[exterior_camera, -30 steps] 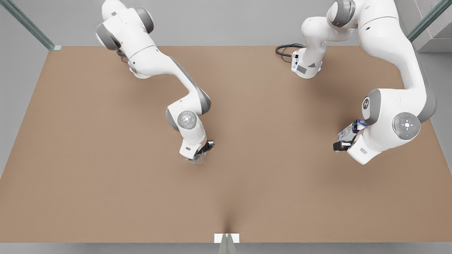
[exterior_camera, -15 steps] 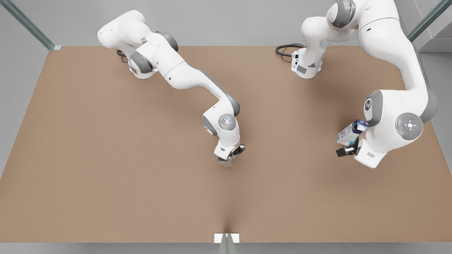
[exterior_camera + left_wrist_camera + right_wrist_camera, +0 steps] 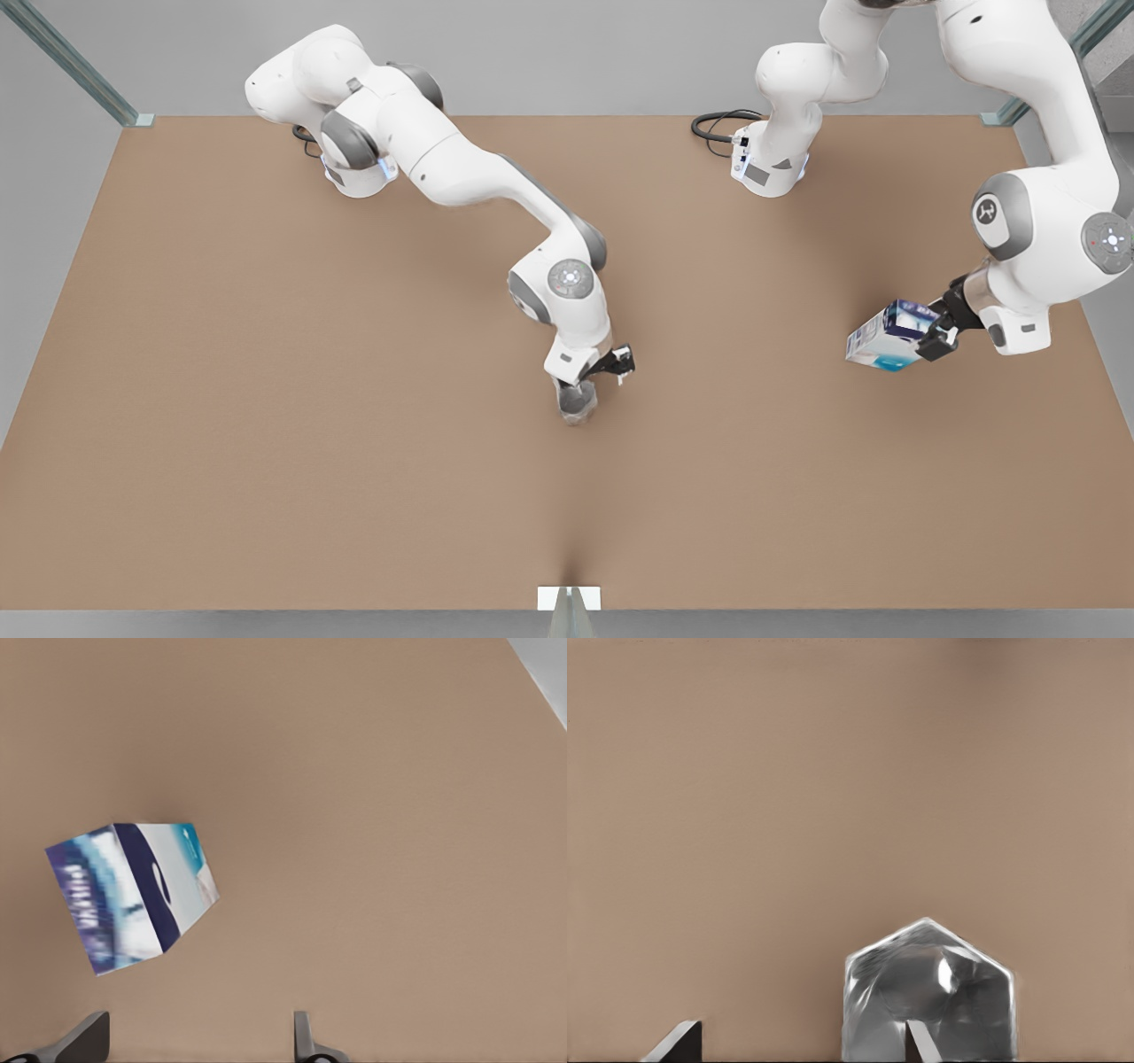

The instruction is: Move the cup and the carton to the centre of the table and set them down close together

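- Cup (image 3: 576, 403) carried to mid-bench (image 3: 266, 399) over last sec; now sits there, right tool (image 3: 615, 364) spread apart just above it, so cup half prob. done.
- Carton (image 3: 886, 341) unmoved, tilted, well off toward front view's right.
- Left tool (image 3: 937, 332) swung round to carton's end, fingers apart, not clamped; grab + carry to cup still needed.
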{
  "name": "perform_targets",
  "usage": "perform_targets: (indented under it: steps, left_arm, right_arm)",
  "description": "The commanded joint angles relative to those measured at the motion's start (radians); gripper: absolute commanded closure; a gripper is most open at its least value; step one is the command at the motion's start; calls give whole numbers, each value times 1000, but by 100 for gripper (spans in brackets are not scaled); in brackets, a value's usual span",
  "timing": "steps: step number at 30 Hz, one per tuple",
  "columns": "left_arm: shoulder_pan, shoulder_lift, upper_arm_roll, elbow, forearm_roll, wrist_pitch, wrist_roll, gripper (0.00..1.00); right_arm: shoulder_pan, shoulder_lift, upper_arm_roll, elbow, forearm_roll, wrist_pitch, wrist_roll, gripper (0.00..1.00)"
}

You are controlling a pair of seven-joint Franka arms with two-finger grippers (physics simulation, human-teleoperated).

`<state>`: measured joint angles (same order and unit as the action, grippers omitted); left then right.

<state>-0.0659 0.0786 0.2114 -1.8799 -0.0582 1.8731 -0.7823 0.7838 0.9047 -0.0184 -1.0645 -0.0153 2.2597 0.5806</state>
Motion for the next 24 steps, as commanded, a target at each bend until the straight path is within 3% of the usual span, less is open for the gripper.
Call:
perform_targets:
  steps: [1,6,10,12,17,19,24]
  left_arm:
    - [-11,-3,0,-16,-20,21,0,0]
    - [-11,-86,22,-162,-20,95,-38,0]
    - [-11,-71,71,-182,-17,150,-38,0]
    - [-11,-56,103,-183,-11,163,-38,0]
    - [-11,-51,123,-246,-8,205,-40,0]
    - [-11,-53,128,-260,-8,204,-43,0]
    - [-11,-45,131,-275,-6,215,-55,0]
  right_arm:
    - [-3,-18,-2,-8,2,-2,-1,0]
    - [-175,-441,1,-422,-2,-28,-2,0]
    - [-412,-650,3,-529,-2,-322,-143,0]
    - [-520,-757,3,-606,0,-367,-258,0]
    - [-755,-779,0,-540,0,-555,-716,0]
    - [-831,-780,43,-537,-2,-563,-732,0]
    - [-824,-753,41,-491,0,-549,-720,0]
